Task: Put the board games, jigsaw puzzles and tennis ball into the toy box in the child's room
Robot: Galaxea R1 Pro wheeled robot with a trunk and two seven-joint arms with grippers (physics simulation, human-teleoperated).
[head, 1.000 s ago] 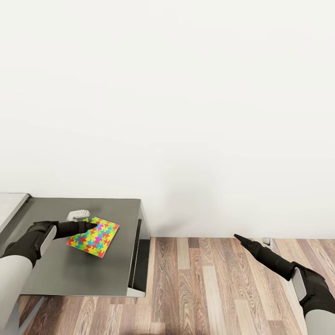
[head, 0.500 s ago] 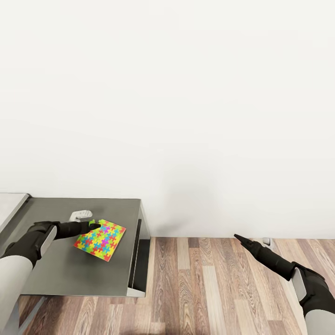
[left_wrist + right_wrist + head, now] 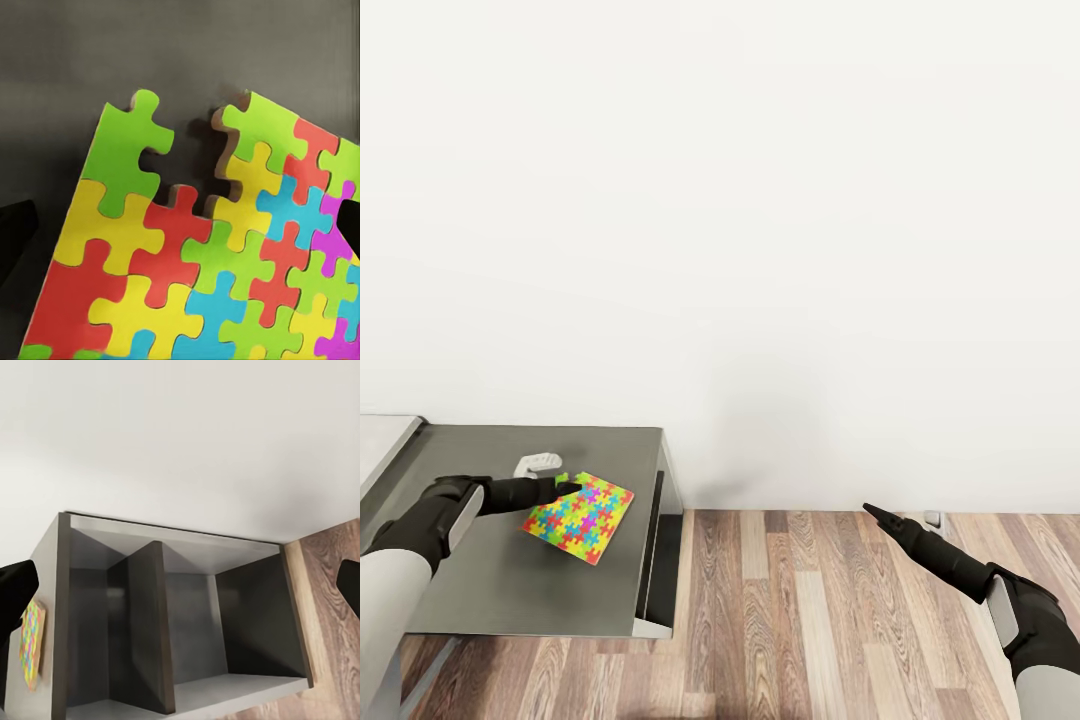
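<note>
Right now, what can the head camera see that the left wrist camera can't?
Head view: the white wall, wood floor, a small white object by the puzzle, and the right hand out over the floor. Left wrist view: a close look at the notched edge, with a gap between pieces. Both share the colourful jigsaw puzzle lying on the dark grey table.

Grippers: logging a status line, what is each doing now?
Left gripper: cannot tell, at the jigsaw puzzle edge.
Right gripper: open, empty.
</note>
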